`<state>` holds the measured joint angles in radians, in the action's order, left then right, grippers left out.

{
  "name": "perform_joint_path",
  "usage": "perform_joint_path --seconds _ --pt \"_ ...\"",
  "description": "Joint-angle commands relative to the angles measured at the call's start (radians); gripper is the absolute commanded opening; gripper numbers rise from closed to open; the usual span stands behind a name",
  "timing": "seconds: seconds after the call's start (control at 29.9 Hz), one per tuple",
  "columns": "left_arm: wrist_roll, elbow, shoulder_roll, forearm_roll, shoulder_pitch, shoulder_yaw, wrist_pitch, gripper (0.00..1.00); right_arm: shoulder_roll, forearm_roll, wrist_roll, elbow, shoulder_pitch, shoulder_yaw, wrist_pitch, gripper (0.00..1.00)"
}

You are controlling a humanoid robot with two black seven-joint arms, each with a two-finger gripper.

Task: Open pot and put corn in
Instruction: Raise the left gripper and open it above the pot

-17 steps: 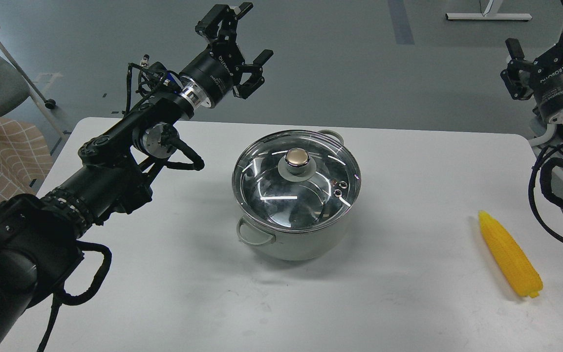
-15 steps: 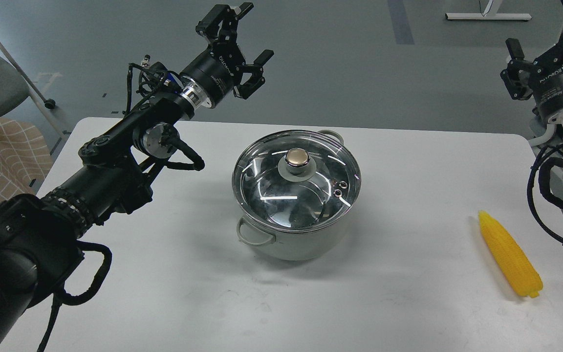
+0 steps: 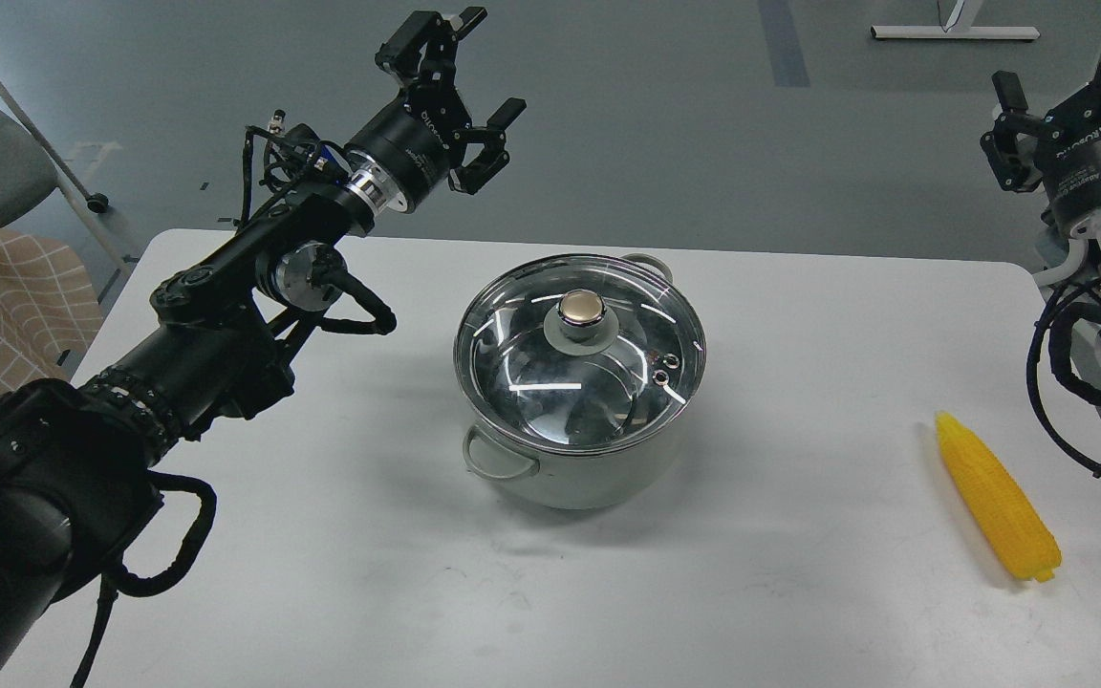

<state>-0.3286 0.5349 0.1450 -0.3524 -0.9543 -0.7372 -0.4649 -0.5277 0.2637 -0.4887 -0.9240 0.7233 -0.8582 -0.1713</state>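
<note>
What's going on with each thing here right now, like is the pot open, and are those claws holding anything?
pot: closed, upright on the table.
glass lid: seated on the pot.
corn: lying on the table, untouched.
left gripper: open, empty, raised.
right gripper: open, empty, raised.

Our way into the pot (image 3: 598,478) was blocked by the glass lid (image 3: 579,368) seated on its rim, knob (image 3: 582,308) free above. The white table (image 3: 321,573) lay bare around the pot, and the corn (image 3: 995,497) lay well apart, reachable from above.
</note>
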Motion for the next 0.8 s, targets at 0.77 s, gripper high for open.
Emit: perform_joint_path --seconds 0.77 --pt "-0.122 -0.007 0.007 0.026 0.0 -0.018 0.153 0.98 0.069 0.006 0.0 0.096 0.007 0.041 0.061 1.0"
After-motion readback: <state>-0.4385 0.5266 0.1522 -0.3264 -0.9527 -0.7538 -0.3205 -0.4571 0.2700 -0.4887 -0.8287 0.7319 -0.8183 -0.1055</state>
